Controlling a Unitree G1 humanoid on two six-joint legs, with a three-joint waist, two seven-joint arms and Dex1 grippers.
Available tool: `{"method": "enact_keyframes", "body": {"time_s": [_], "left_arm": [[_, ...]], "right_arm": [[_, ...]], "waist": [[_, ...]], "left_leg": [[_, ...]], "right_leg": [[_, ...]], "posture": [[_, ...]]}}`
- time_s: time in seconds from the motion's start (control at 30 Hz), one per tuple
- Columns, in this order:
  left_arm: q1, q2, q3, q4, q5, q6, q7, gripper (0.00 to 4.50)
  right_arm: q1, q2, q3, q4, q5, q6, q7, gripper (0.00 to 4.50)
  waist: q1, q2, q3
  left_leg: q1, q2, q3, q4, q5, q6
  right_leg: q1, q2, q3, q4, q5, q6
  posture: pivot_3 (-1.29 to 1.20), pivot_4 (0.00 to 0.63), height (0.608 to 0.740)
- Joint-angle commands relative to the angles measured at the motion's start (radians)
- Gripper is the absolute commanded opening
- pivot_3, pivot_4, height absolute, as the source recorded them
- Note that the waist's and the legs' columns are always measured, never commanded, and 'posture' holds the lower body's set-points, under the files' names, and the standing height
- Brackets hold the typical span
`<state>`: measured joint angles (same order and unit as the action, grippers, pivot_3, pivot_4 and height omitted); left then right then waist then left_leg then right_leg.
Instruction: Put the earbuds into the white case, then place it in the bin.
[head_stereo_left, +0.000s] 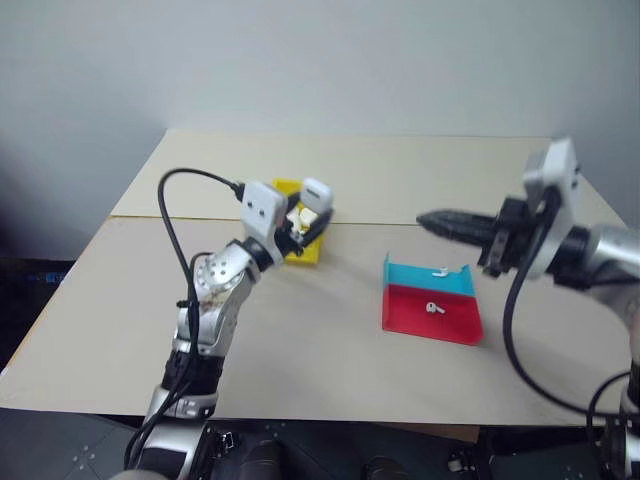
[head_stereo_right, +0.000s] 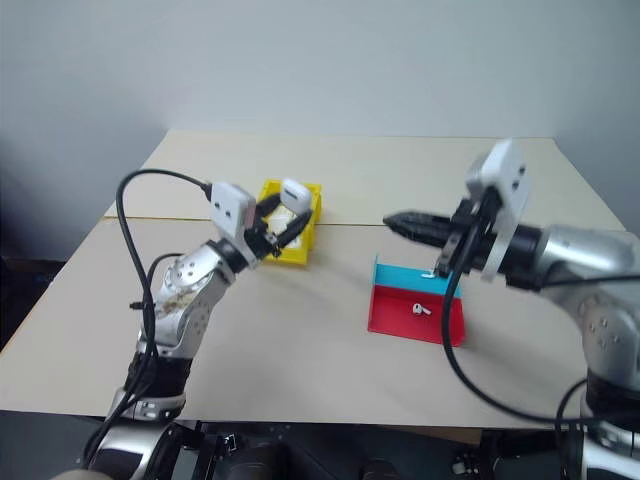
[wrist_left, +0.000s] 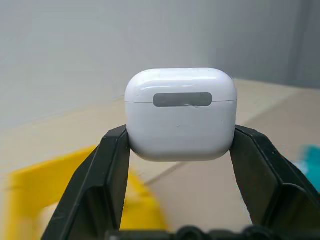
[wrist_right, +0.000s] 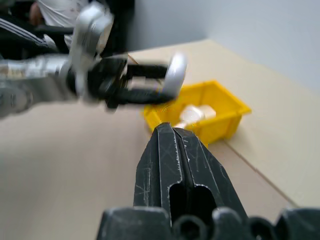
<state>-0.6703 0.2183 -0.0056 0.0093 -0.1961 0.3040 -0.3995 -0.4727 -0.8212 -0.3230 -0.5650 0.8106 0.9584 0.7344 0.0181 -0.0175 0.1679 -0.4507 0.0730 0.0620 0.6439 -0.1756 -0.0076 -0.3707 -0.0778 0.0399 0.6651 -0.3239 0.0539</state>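
Plainly, the left gripper (wrist_left: 180, 145) has the white case (wrist_left: 180, 113) pinched between its two black fingers, the jaws spread wide to span the case's breadth and pressing on its two opposite rounded sides, lid shut and uppermost, the lid seam lying just above the pads. In the head views the held case sits over the yellow bin (head_stereo_right: 300, 247), held between the fingertips, with other pale look-alike cases lying in the bin's well beneath the claw. The right gripper (head_stereo_right: 405, 224) points level toward the left one, its fingers pressed fully together and holding nothing, well apart from the case. Two earbuds remain out: one (head_stereo_right: 419, 309) on the red tray (head_stereo_right: 395, 322) and one (head_stereo_left: 441, 271) on the cyan tray (head_stereo_left: 410, 277), both below and beside the right claw's tips. I judge the case light, rigid and glossy, so slippery against hard pads; a side grip below the seam is the sound one, since squeezing on the lid could pop the hinge. The earbuds look tiny, slick and easily flicked away, best taken across the stem rather than the bulb.
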Motion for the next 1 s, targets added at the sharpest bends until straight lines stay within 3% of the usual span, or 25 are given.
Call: {"method": "enact_keyframes", "body": {"time_s": [0.03,0.27,0.43,0.5,0.57,0.7,0.83,1.0], "left_arm": [[-0.081,-0.022,0.014,0.112,0.089,-0.023,0.145,2.74],[-0.214,-0.044,-0.002,0.412,0.157,-0.062,0.205,2.74],[-0.254,-0.038,-0.012,0.533,0.199,-0.128,0.222,4.36],[-0.240,-0.032,-0.002,0.502,0.184,-0.146,0.196,4.44],[-0.208,-0.013,0.015,0.440,0.152,-0.179,0.141,4.44],[-0.100,0.103,0.055,0.165,-0.015,-0.010,-0.094,4.44],[0.097,0.316,0.099,-0.161,-0.172,0.116,-0.326,4.44],[0.342,0.517,0.269,-0.443,-0.416,0.232,-0.506,4.44]], "right_arm": [[0.056,-0.026,0.008,-0.090,-0.060,-0.057,-0.045,0.02],[0.051,-0.034,0.000,-0.093,-0.033,-0.058,-0.065,0.02],[0.043,-0.034,0.004,-0.102,-0.018,-0.052,-0.083,0.00],[0.048,-0.034,-0.006,-0.106,-0.007,-0.050,-0.086,0.00],[0.059,-0.033,-0.015,-0.106,0.002,-0.055,-0.088,0.00],[0.097,-0.032,0.033,-0.085,-0.052,-0.113,-0.066,0.00],[0.111,-0.065,0.076,-0.021,-0.101,-0.162,0.003,0.00],[0.144,-0.105,0.092,0.028,-0.127,-0.225,0.107,0.00]], "waist": [[-0.002,0.000,0.000],[-0.007,0.000,0.000],[-0.006,0.000,0.000],[-0.006,0.000,0.000],[-0.007,0.000,0.000],[-0.018,0.000,0.000],[-0.026,0.000,0.000],[-0.029,0.000,0.000]], "left_leg": [[0.000,0.000,0.000,0.000,0.000,0.000],[0.001,0.000,0.000,-0.001,0.000,-0.001],[0.000,-0.001,0.000,-0.001,0.000,-0.001],[0.000,-0.001,0.000,-0.001,0.001,-0.001],[0.000,-0.001,0.000,-0.001,0.001,-0.001],[0.000,0.000,0.000,-0.002,0.003,-0.005],[0.002,0.000,0.001,-0.002,0.003,-0.005],[0.004,0.002,0.002,-0.003,0.003,-0.005]], "right_leg": [[0.000,0.000,0.000,0.000,0.000,0.000],[0.000,0.000,0.000,0.000,0.000,0.000],[0.000,0.000,0.000,-0.001,0.000,0.000],[0.000,0.000,0.000,-0.001,0.000,0.000],[0.000,0.000,0.000,-0.001,0.000,0.000],[-0.001,0.000,0.000,0.000,0.000,0.000],[0.000,0.000,0.001,0.000,0.000,0.000],[0.001,0.000,0.001,0.000,0.000,0.000]], "posture": [[0.00,0.150,0.740],[0.00,0.150,0.740],[0.00,0.150,0.740],[0.00,0.150,0.740],[0.00,0.150,0.740],[0.00,0.150,0.740],[0.00,0.150,0.740],[0.00,0.150,0.740]]}}
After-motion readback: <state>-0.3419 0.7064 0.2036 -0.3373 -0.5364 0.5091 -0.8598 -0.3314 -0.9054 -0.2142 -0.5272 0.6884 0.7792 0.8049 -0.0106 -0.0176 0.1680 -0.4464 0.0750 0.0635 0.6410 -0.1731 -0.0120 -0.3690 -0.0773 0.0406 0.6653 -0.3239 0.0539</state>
